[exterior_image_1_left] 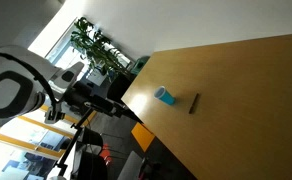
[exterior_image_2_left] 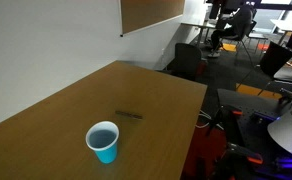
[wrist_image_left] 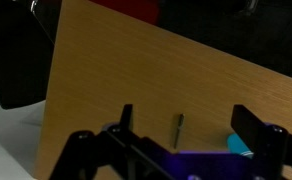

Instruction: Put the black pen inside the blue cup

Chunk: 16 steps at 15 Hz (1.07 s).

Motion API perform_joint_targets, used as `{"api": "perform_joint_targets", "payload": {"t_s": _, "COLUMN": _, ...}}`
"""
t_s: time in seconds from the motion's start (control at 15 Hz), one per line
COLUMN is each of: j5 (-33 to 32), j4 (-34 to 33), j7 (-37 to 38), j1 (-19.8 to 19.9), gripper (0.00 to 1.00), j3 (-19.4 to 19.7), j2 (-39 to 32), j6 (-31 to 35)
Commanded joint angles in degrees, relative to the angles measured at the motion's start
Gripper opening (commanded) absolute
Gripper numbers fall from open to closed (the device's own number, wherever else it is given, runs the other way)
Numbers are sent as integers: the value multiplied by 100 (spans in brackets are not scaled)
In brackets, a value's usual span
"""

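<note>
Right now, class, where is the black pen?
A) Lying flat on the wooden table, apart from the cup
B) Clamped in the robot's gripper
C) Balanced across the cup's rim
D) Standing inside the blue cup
A: the pen lies flat on the bare table, with a clear gap between it and the upright cup.

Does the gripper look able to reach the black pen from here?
Probably yes: the black pen lies on the wooden table, apart from the blue cup, framed between the open jaws of the gripper in the wrist view.
</note>
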<state>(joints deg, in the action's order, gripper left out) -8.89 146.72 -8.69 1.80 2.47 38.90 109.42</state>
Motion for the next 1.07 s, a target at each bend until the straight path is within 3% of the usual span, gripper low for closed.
{"api": "perform_joint_targets", "payload": {"t_s": 0.0, "j5": -16, "j4": -12, "j7": 17, "j1": -34, "gripper": 100, "j3": 26, "j2": -2, "j6": -17}}
{"api": "perform_joint_targets", "payload": {"t_s": 0.27, "j5": -16, "j4": -12, "j7": 17, "j1": -34, "gripper": 100, "j3": 26, "j2": -2, "j6": -17}}
{"api": "perform_joint_targets", "payload": {"t_s": 0.47, "j5": 50, "j4": 1, "j7": -13, "j1": -126, "gripper": 100, "j3": 25, "j2": -16, "j6": 387}}
{"api": "perform_joint_targets", "payload": {"t_s": 1.0, "j5": 711, "j4": 11, "j7": 142, "j1": -394, "gripper": 100, "j3": -6, "j2": -1015, "j6": 2792}}
